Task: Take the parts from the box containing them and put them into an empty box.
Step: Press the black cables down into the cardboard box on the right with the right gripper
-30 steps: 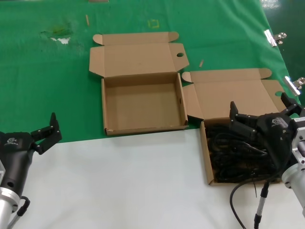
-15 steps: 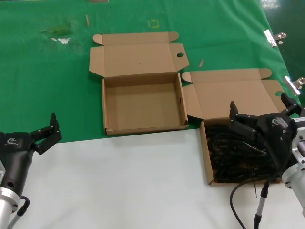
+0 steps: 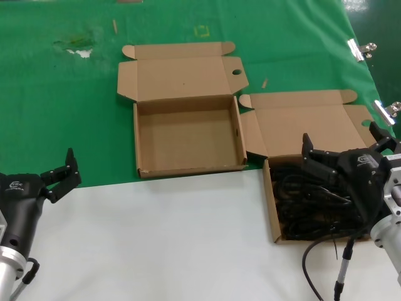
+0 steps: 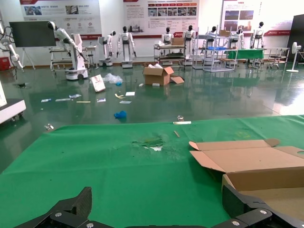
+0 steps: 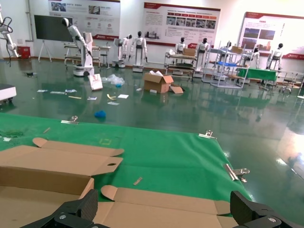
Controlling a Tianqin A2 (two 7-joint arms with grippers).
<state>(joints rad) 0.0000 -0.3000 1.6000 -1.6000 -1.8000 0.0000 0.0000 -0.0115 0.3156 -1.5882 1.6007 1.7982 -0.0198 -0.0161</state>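
An empty cardboard box (image 3: 188,135) lies open in the middle of the green cloth, its lid folded back. To its right a second open box (image 3: 270,207) holds the parts (image 3: 301,200), a tangle of black cords. My right gripper (image 3: 344,145) hovers open over that box, above the cords and touching none of them. Its wrist view shows the gripper (image 5: 164,204) with the jaws wide apart, over the folded-back lid (image 5: 156,202), and the empty box (image 5: 42,171) off to one side. My left gripper (image 3: 64,174) waits open at the near left, holding nothing; its wrist view shows the gripper (image 4: 156,199) over bare cloth.
Green cloth (image 3: 62,113) covers the far half of the table and the near half is white (image 3: 156,238). Metal clips (image 3: 360,49) sit on the cloth's right edge. A black cable (image 3: 341,269) hangs below the right arm. Small scraps (image 3: 78,47) lie at the far left.
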